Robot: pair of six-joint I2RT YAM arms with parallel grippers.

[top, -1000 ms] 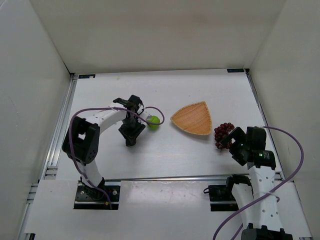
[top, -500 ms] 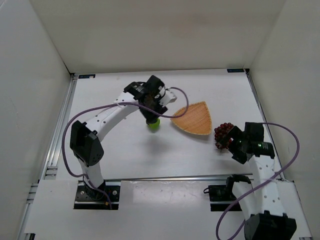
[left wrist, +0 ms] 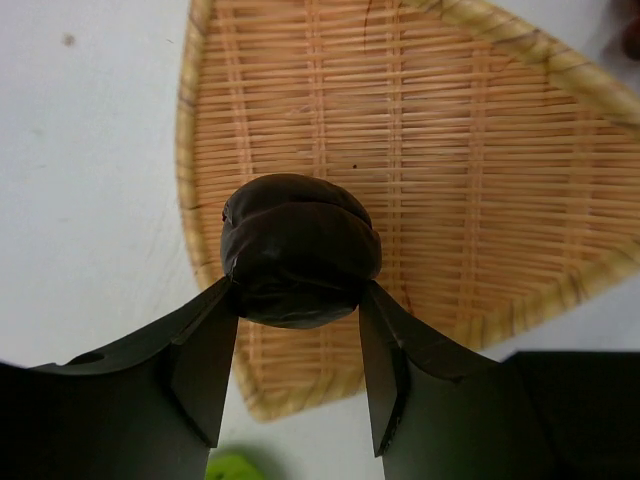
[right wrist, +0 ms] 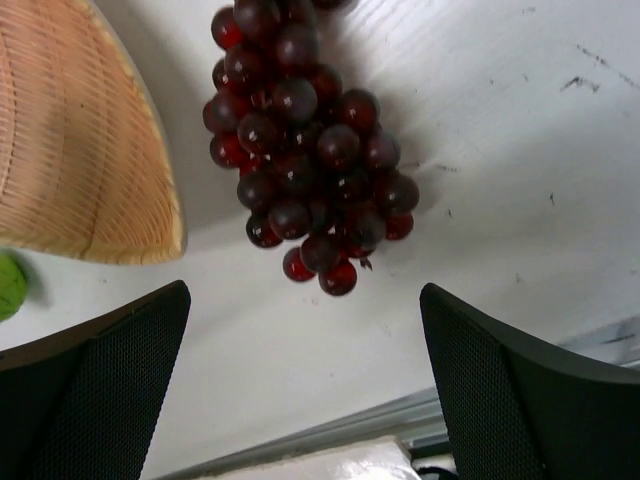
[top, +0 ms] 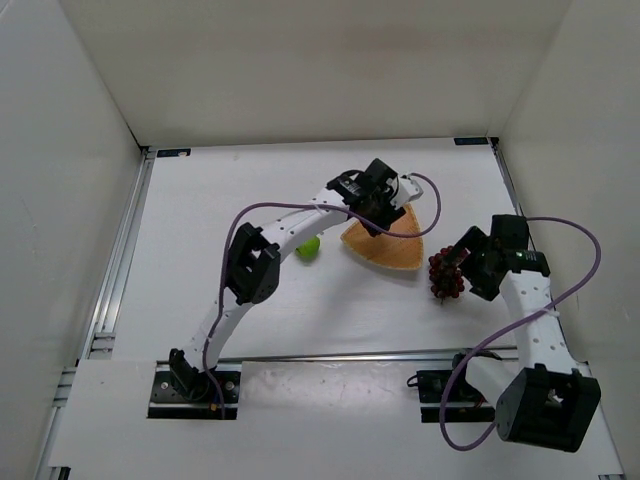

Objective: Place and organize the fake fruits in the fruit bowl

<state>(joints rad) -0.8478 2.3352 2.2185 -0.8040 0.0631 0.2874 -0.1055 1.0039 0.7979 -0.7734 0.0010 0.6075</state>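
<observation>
Woven tan fruit bowl (left wrist: 480, 150) is right under our left gripper (left wrist: 297, 300), which is clamped on the dark purple-black fruit (left wrist: 300, 245) and holds it over the bowl's inside near one rim, though we can't tell if it touches the weave. Over on the other side our right gripper (right wrist: 303, 292) is spread wide with nothing in it, hanging above the bunch of dark red grapes (right wrist: 305, 150), which lies on the surface (right wrist: 500, 120) just beside the bowl's edge. We also see the bright green fruit (top: 308, 246) on the surface just off the bowl's left side.
</observation>
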